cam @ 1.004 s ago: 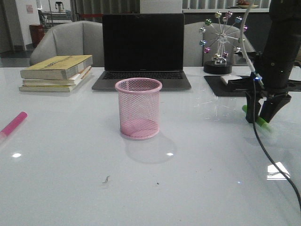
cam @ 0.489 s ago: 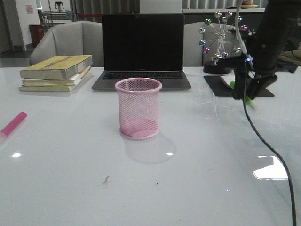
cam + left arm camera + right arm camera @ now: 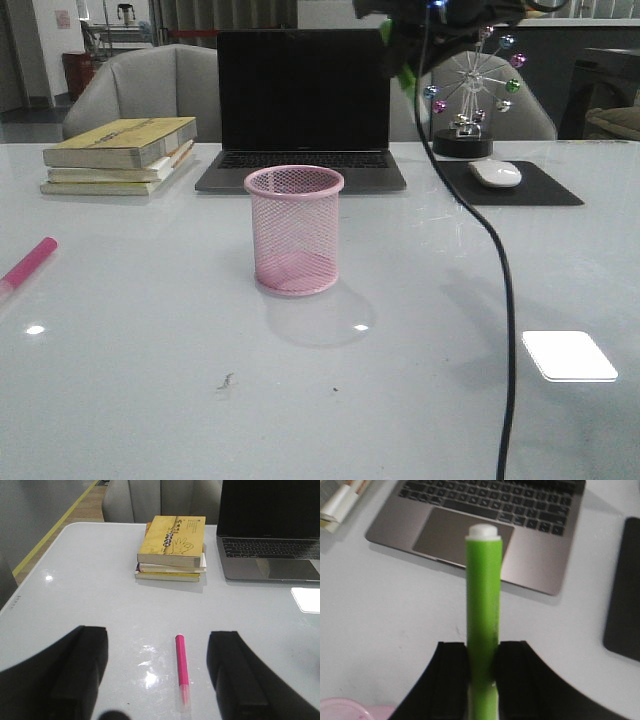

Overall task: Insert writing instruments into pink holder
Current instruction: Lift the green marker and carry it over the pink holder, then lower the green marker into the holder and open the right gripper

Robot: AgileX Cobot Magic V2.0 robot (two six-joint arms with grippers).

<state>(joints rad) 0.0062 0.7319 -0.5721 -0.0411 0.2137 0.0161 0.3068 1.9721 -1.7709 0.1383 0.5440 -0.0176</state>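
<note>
The right gripper (image 3: 482,672) pinches the lime green marker (image 3: 483,605) high above the laptop (image 3: 300,100). The left gripper (image 3: 157,667) hangs spread apart over the magenta marker (image 3: 182,665), which lies on the table (image 3: 150,380), well left of the pink mesh cup (image 3: 294,232).

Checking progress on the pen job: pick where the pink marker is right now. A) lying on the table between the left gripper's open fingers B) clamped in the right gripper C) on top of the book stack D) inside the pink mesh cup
A: the pink marker lies flat on the white table, with the left gripper open on either side of it, not touching.
</note>
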